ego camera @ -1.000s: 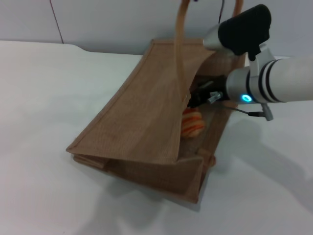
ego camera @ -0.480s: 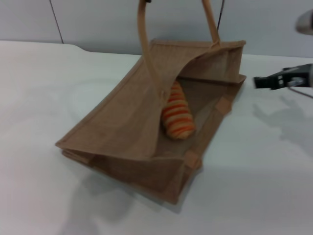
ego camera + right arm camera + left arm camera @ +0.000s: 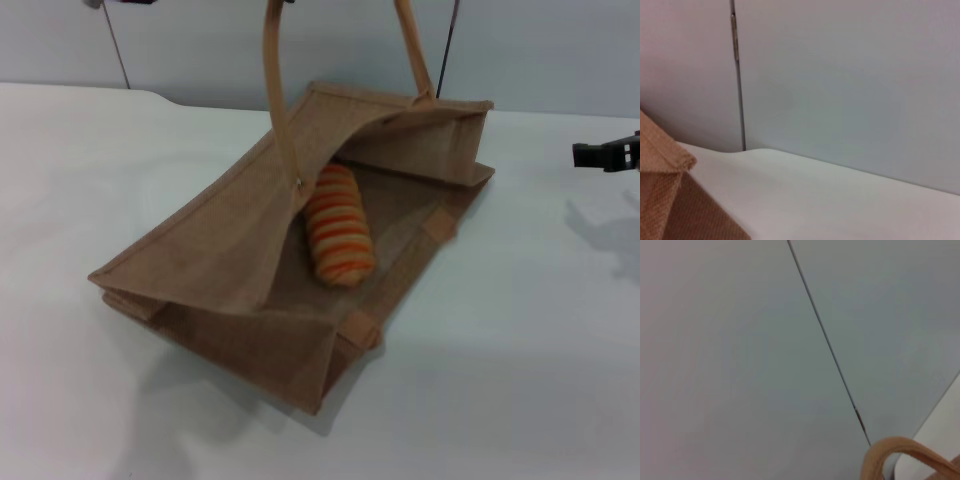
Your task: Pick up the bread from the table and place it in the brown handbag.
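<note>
Head view alone, bread (image 3: 338,238) inside brown handbag (image 3: 220,255)

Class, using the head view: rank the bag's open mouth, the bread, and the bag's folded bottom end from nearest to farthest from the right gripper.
1. Open mouth of the brown handbag, on the side toward the right gripper.
2. Bread, inside, mid-bag.
3. Folded bottom end, toward the robot's left.

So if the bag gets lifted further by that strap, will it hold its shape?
Probably not. The bag looks like soft burlap: its upper panel already sags and bows under the raised strap. Lifted further it would likely fold, and the bread inside could slide toward the low end.
</note>
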You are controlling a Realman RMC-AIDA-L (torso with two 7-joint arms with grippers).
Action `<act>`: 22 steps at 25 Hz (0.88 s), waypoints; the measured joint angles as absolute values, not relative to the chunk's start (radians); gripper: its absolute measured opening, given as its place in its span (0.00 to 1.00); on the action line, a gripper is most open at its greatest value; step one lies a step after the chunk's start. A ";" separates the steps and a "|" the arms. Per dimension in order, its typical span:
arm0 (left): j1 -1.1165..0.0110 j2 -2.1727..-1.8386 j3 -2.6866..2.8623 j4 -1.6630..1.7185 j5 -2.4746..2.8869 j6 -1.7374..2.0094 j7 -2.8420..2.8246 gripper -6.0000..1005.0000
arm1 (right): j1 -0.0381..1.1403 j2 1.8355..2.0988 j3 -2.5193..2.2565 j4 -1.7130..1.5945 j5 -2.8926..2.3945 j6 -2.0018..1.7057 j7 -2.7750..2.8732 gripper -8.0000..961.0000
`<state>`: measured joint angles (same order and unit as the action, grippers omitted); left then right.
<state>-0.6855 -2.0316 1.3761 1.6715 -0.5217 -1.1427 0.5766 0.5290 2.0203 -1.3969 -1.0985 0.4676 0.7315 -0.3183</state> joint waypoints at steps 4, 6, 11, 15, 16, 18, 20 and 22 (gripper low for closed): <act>-0.683 -2.032 1.381 1.667 -0.534 -1.114 0.590 0.21 | 0.537 2.020 -1.399 -1.088 0.467 0.730 -0.318 0.90; -0.679 -2.032 1.379 1.660 -0.573 -1.097 0.594 0.21 | 0.541 2.020 -1.399 -1.083 0.469 0.730 -0.318 0.90; -0.681 -2.029 1.354 1.607 -0.769 -1.073 0.678 0.22 | 0.545 2.020 -1.397 -1.077 0.470 0.730 -0.316 0.90; -0.654 -2.031 1.344 1.599 -0.853 -1.038 0.737 0.35 | 0.558 2.020 -1.398 -1.054 0.471 0.728 -0.316 0.90; -0.639 -2.032 1.347 1.605 -0.858 -1.014 0.740 0.39 | 0.560 2.020 -1.399 -1.050 0.471 0.726 -0.316 0.90; -0.601 -2.032 1.350 1.613 -0.863 -0.959 0.745 0.47 | 0.559 2.022 -1.400 -1.048 0.472 0.712 -0.317 0.90; -0.531 -2.032 1.351 1.617 -0.864 -0.848 0.754 0.55 | 0.550 2.023 -1.404 -1.053 0.485 0.687 -0.317 0.90; -0.495 -2.032 1.353 1.611 -0.867 -0.790 0.758 0.62 | 0.528 2.025 -1.418 -1.071 0.505 0.639 -0.318 0.90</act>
